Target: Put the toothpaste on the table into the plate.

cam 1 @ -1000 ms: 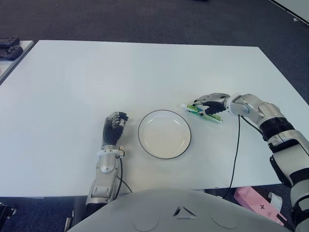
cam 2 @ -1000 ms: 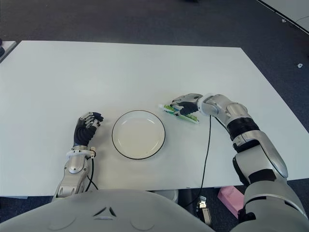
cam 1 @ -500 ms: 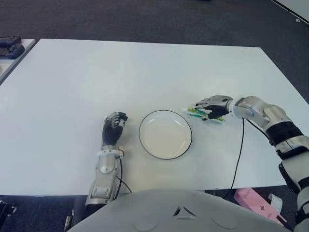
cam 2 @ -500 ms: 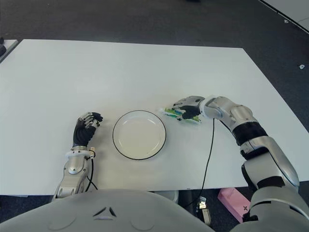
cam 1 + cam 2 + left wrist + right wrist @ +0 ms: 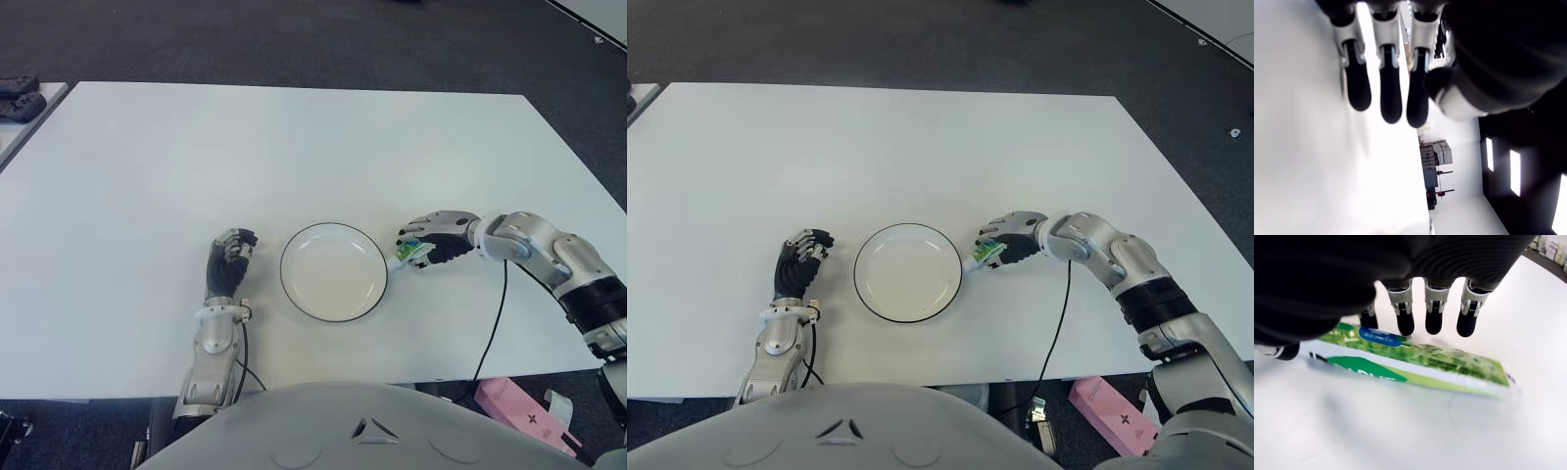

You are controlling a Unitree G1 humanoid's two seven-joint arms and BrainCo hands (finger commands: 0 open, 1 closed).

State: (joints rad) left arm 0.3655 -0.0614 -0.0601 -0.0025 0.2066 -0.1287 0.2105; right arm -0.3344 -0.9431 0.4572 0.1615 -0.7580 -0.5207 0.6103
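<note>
The green and white toothpaste tube [image 5: 408, 252] is just right of the white, black-rimmed plate [image 5: 333, 274], with its cap end close to the rim. My right hand [image 5: 431, 250] is open over it: in the right wrist view the fingers [image 5: 1433, 316] lie along the far side of the tube [image 5: 1415, 364] and the thumb shows at its near end. The tube lies on the white table [image 5: 196, 157]. Left of the plate, my left hand [image 5: 230, 259] holds nothing, its fingers [image 5: 1386, 83] loosely bent.
A black cable [image 5: 490, 313] hangs from my right forearm over the table's front edge. Dark objects [image 5: 20, 98] lie on a neighbouring table at the far left. A pink box [image 5: 514, 406] is on the floor at the lower right.
My right hand has moved the toothpaste nearer to me and toward the plate, turning it so the cap points at the rim. The left hand has stayed put.
</note>
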